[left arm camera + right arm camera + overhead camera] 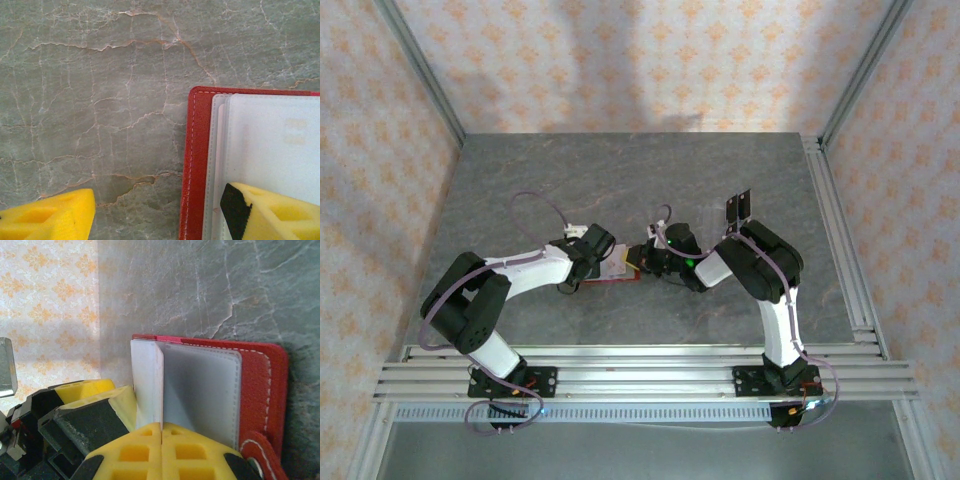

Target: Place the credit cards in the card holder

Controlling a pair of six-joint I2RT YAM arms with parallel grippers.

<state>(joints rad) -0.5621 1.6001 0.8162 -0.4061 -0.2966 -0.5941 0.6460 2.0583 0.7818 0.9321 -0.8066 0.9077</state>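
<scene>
Right gripper (162,437): seen closest in the right wrist view. Its yellow fingers are pressed together and pinch the near edge of a pale inner leaf (147,382) of the card holder. The pinched leaf stands upright, lifted off the leaves that lie flat beside it.

Left gripper (159,206): the jaws stand moderately apart and grip nothing. One yellow finger (272,212) rests on the pale lining. The other finger (47,220) sits over bare table, just beside the holder's red edge.

Card holder (617,270): a red wallet lying open and flat on the table, about mid-table, between the two grippers. Pale, frosted sleeves fill the inside, bordered by red material with light stitching. A small red snap tab (262,455) sticks out from the edge nearest the right gripper.

Credit cards (738,206): two small dark rectangles beyond the right arm's elbow, close to each other and well apart from the card holder. They are too small to tell more.

Table (620,180): a grey surface with pale, marble-like veins.

Arms: both reach inward from their bases at the near edge, and their grippers meet at the card holder from opposite sides.

Walls (620,60): pale wallpaper with a repeating orange pattern on three sides.
</scene>
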